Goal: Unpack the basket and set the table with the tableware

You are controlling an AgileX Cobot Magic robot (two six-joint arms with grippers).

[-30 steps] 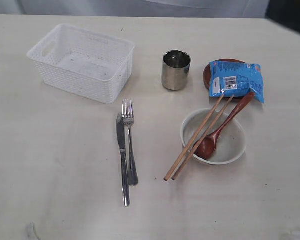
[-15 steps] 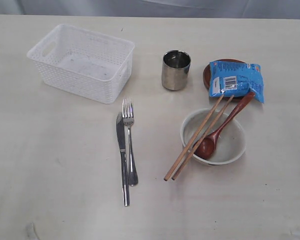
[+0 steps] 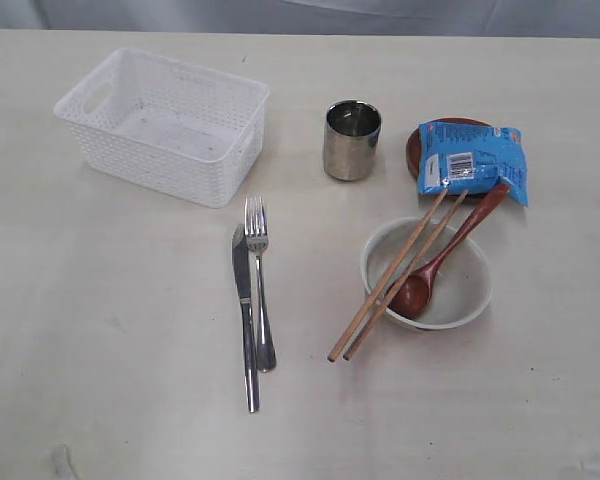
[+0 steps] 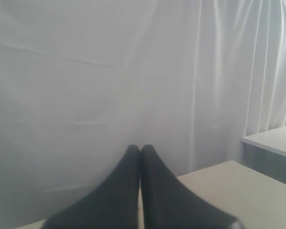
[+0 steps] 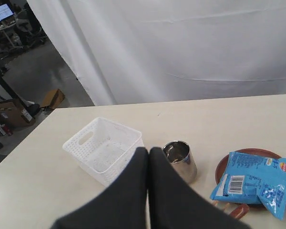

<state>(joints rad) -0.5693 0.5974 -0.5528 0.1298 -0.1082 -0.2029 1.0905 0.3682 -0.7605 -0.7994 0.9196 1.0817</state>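
Observation:
The white basket (image 3: pixel 163 124) stands empty at the back left of the table (image 3: pixel 100 330). A steel knife (image 3: pixel 245 315) and fork (image 3: pixel 259 280) lie side by side in the middle. The cream bowl (image 3: pixel 460 295) holds a reddish-brown spoon (image 3: pixel 442 262), with two chopsticks (image 3: pixel 390 282) laid across its rim. Behind them stand the steel cup (image 3: pixel 352 139) and a small brown plate (image 3: pixel 416 145) under a blue snack packet (image 3: pixel 471 160). Neither arm shows in the exterior view. My left gripper (image 4: pixel 140 148) is shut and empty, facing a white curtain. My right gripper (image 5: pixel 148 150) is shut and empty, above the table, with the basket (image 5: pixel 105 148) and cup (image 5: pixel 180 160) beyond it.
A white curtain (image 5: pixel 190 47) hangs behind the table's far edge. Past the curtain in the right wrist view there is a floor with boxes (image 5: pixel 52 98) and a monitor (image 5: pixel 1 13). A second table's corner (image 4: pixel 271 143) shows in the left wrist view.

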